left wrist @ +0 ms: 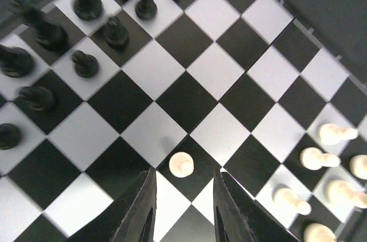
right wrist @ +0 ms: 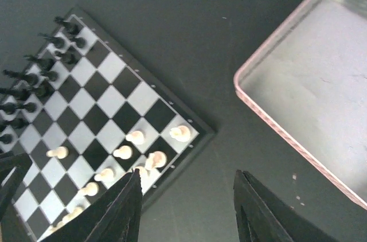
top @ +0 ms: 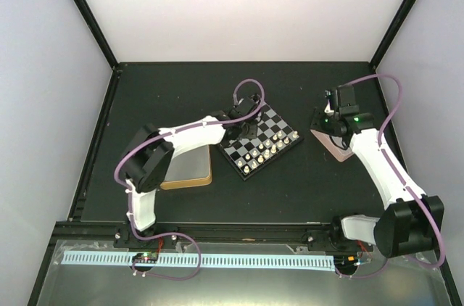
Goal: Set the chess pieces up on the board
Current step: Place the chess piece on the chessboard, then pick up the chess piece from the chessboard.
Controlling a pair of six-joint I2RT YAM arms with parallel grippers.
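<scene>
From above, the left gripper [top: 247, 129] hangs over the board [top: 272, 143], and the right gripper [top: 332, 122] hangs over the pinkish tray [top: 341, 152]. In the left wrist view its fingers [left wrist: 143, 207] stand parted and grip nothing. A cream pawn [left wrist: 181, 165] stands upright just beyond the tips, in line with the gap, with the black pieces [left wrist: 86, 64] farther ahead-left, and a sideways drift while lifting could topple that pawn. In the right wrist view the fingers [right wrist: 129, 207] are spread with only tabletop [right wrist: 189, 81] between them. The board lies ahead-left, so a low reach could sweep the cream pieces [right wrist: 135, 137] nearest the tips.
</scene>
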